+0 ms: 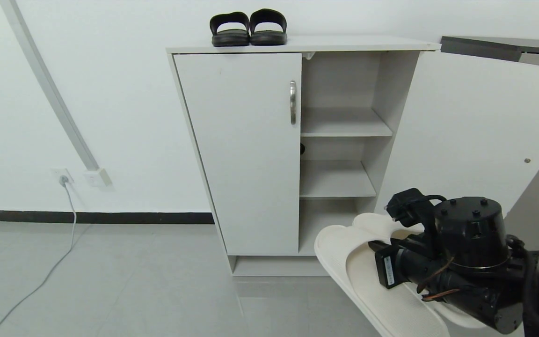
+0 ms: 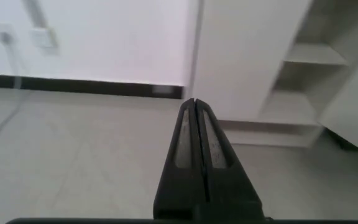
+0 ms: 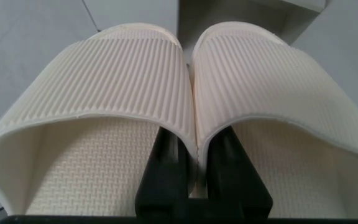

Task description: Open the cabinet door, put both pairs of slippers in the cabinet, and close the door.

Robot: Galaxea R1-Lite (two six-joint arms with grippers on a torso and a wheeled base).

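Cabinet (image 1: 239,154) open; right end effector (image 3: 194,180) holds white slippers (image 1: 344,252).

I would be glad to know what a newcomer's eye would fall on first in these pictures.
The pair of white slippers stands out first, pinched by the straps in the right tool, low in front of the cabinet. Next come the black slippers side by side on the cabinet's top, and its right door swung open, showing shelves.
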